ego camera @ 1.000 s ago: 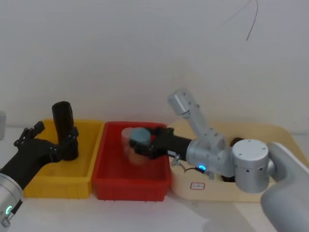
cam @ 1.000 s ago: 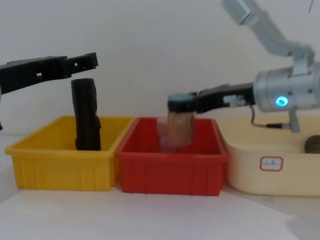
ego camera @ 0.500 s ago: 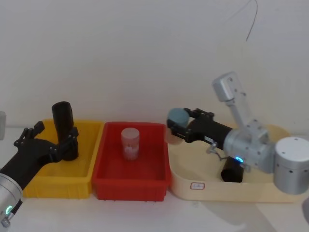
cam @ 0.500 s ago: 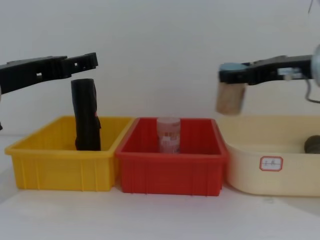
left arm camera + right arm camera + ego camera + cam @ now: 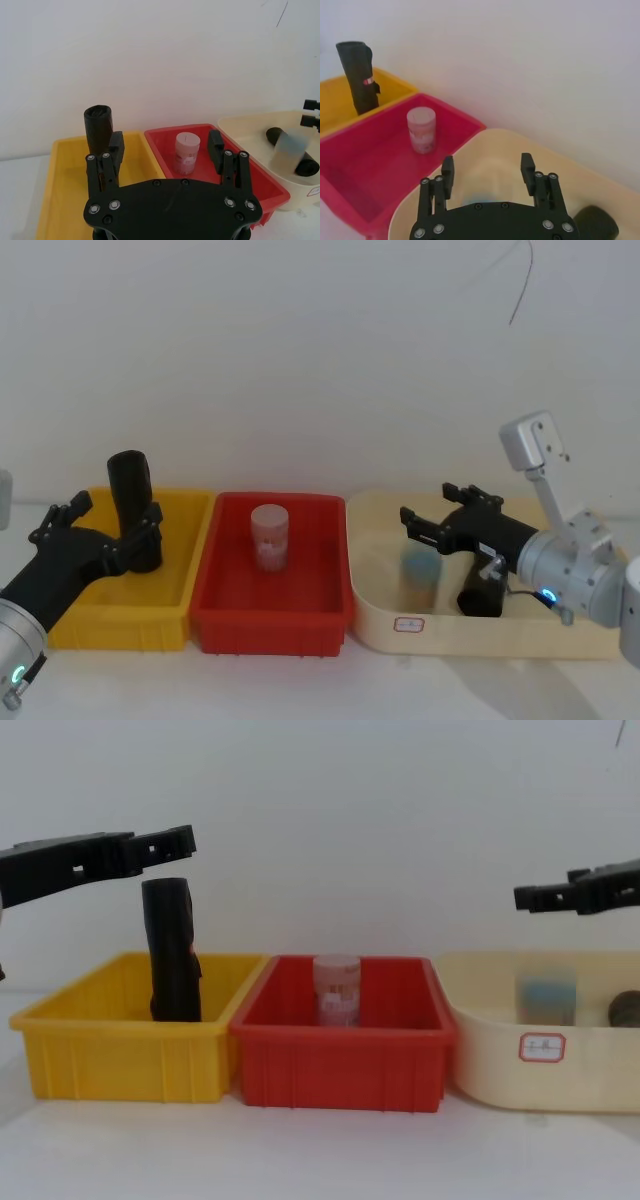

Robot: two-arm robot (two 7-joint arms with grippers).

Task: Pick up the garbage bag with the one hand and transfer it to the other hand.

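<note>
The garbage bag (image 5: 480, 598), a thick black roll, lies in the cream basin (image 5: 400, 635) at the right; it also shows in the left wrist view (image 5: 306, 166) and the right wrist view (image 5: 596, 226). My right gripper (image 5: 430, 508) hangs open above that basin, to the left of the bag and apart from it. Below its fingers a blurred blue-lidded jar (image 5: 420, 570) is inside the basin. My left gripper (image 5: 108, 518) is open over the yellow bin (image 5: 120, 625), level with the top of a slim black roll (image 5: 130, 508) with a red mark.
The red bin (image 5: 270, 625) in the middle holds an upright clear jar (image 5: 270, 535) with a pink label. The three containers stand edge to edge. A white wall rises close behind them. Bare white tabletop runs along the front.
My right gripper carried the blue-lidded jar from over the red bin rightward to the cream basin and opened; the jar is now down inside the basin. The left arm has not moved.
</note>
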